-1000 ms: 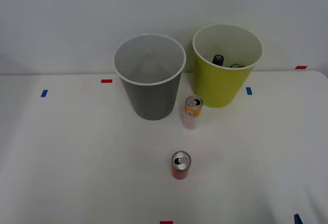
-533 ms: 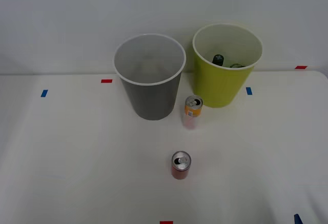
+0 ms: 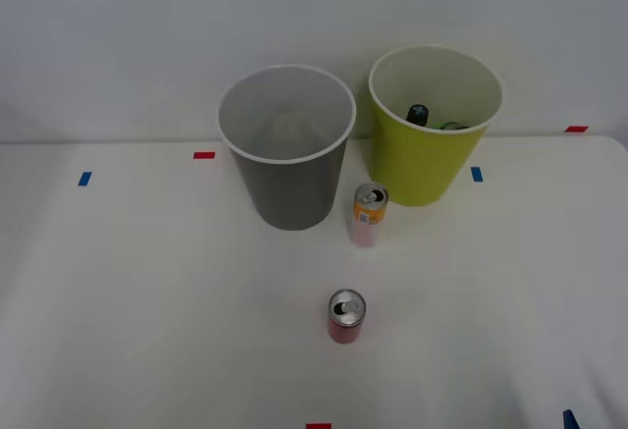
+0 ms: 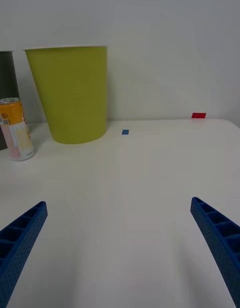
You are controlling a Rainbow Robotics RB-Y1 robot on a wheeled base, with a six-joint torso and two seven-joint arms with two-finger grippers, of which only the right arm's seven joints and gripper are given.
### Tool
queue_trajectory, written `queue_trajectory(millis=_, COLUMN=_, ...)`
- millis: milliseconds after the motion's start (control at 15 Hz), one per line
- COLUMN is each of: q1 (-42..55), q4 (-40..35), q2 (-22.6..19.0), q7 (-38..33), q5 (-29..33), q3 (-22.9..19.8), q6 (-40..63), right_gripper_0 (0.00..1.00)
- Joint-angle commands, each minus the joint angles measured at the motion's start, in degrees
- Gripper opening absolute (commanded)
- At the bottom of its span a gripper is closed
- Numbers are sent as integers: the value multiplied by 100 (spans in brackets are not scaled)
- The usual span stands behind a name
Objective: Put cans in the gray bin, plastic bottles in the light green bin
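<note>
A short red can (image 3: 345, 316) stands upright on the white table, near its middle front. Farther back an orange and pale pink can (image 3: 368, 215) (image 4: 16, 129) stands upright between the two bins. The gray bin (image 3: 287, 149) (image 4: 6, 97) stands at the back centre with nothing showing inside. To its right, the light green bin (image 3: 433, 127) (image 4: 72, 94) holds dark plastic bottles (image 3: 432, 118), one with a black cap. My right gripper (image 4: 120, 248) is open, low over bare table, well short of the green bin, its blue fingers (image 4: 217, 240) wide apart.
Small red tape marks (image 3: 204, 155) and blue tape marks (image 3: 477, 174) dot the table (image 3: 147, 282). A blue mark (image 4: 125, 131) and a red mark (image 4: 198, 115) lie beyond the gripper. A pale wall stands close behind the bins.
</note>
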Motion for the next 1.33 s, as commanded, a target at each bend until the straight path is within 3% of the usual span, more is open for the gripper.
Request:
queue_trajectory(millis=67, q1=0, q4=0, q2=0, q7=0, q5=0, q3=0, q6=0, right_gripper_0=100)
queue_trajectory(millis=400, q1=0, q4=0, q2=0, q7=0, q5=0, q3=0, q6=0, right_gripper_0=100)
queue_trajectory(millis=533, q1=-123, q4=264, q2=26, q7=9, q5=-264, q3=281, q6=70, right_gripper_0=100)
queue_trajectory(millis=667, q1=-53, q4=334, q2=-264, q7=158, q5=-695, q3=817, q6=-132, right_gripper_0=100)
queue_trajectory(millis=867, q1=-79, q4=334, q2=-729, q7=879, q5=-730, q3=984, q6=-369, right_gripper_0=100)
queue_trajectory(millis=1200, q1=-123, q4=334, q2=-1608, q7=984, q5=-1169, q3=1907, q6=-360, right_gripper_0=100)
queue_trajectory(millis=1333, q1=-176, q4=308, q2=-1767, q7=1064, q5=-1213, q3=2153, q6=-395, right_gripper_0=100)
